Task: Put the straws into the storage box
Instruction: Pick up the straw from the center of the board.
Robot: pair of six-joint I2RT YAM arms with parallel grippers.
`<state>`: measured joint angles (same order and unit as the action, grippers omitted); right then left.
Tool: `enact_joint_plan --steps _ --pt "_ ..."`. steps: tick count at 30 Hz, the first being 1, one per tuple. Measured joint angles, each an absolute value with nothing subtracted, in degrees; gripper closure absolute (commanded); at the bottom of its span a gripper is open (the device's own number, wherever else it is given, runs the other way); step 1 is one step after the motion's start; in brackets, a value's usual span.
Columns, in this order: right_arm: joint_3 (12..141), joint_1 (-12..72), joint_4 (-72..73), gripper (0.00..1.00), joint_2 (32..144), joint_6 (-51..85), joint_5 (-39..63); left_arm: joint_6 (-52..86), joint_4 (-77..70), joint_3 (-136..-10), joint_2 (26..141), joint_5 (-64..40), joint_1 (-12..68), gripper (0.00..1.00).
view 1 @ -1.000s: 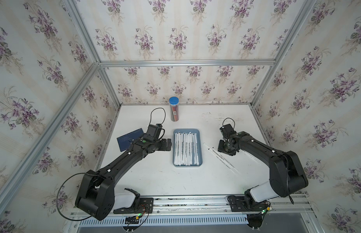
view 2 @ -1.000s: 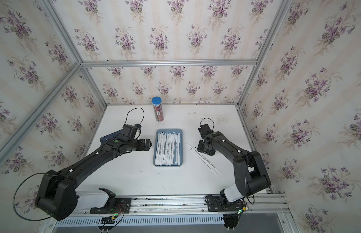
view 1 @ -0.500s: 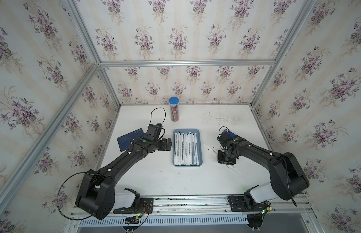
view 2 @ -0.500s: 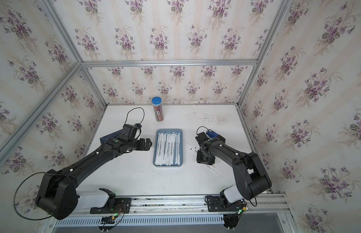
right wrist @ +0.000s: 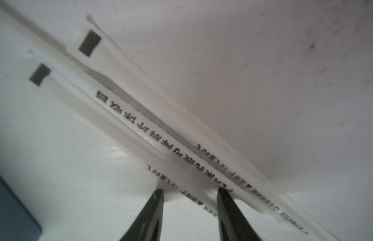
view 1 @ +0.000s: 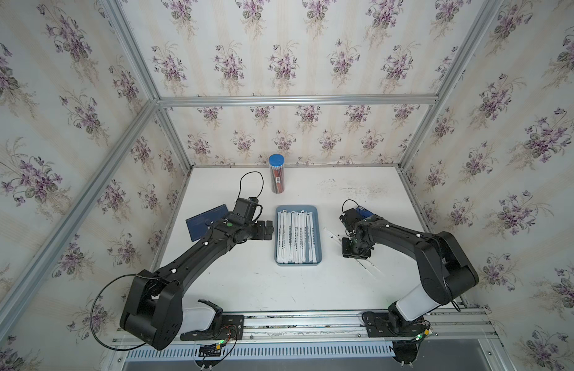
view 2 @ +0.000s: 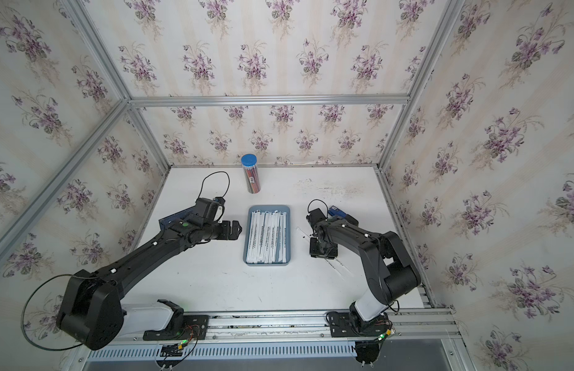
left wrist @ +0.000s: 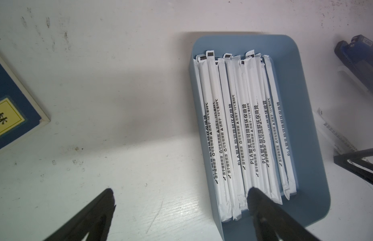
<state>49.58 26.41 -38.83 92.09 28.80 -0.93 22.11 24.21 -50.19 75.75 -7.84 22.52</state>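
The storage box (view 1: 298, 263) (view 2: 267, 263) is a blue-grey tray at mid-table, and several white wrapped straws (view 1: 295, 236) (left wrist: 239, 125) lie side by side in it. Loose straws (view 1: 370, 269) (right wrist: 152, 129) lie slantwise on the table right of the box. My right gripper (view 1: 355, 252) (right wrist: 189, 193) points down onto them. Its jaws stand apart with the straws crossing between the tips. My left gripper (view 1: 269, 229) (left wrist: 181, 190) hovers wide open at the box's left rim, holding nothing.
A clear tube with a blue lid (view 1: 276, 175) holding red pencils stands at the back. A dark blue card (view 1: 205, 221) lies under the left arm. A small blue object (view 1: 364, 212) lies behind the right wrist. Walls close in three sides.
My right gripper has moved toward the table's front and down onto the loose straws, its jaws narrowing. The left arm has not moved.
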Motion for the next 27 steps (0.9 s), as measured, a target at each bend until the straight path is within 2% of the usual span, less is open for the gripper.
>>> enact_joint_plan --steps 3,7,14,27 --pt "49.12 27.31 -38.5 0.71 91.42 30.48 -0.93 22.11 24.21 -49.74 75.68 -7.73 22.52 0.0" --pt "49.17 29.43 -38.41 0.74 91.24 34.17 -1.13 22.33 24.16 -49.41 75.72 -7.75 22.52 0.0" --pt "49.78 29.98 -37.17 0.84 92.05 40.07 0.6 22.52 23.86 -49.41 75.5 -7.7 22.52 0.0" --pt "54.11 30.04 -37.34 0.87 88.33 42.48 3.66 22.52 23.79 -49.1 74.89 -7.22 22.5 0.0"
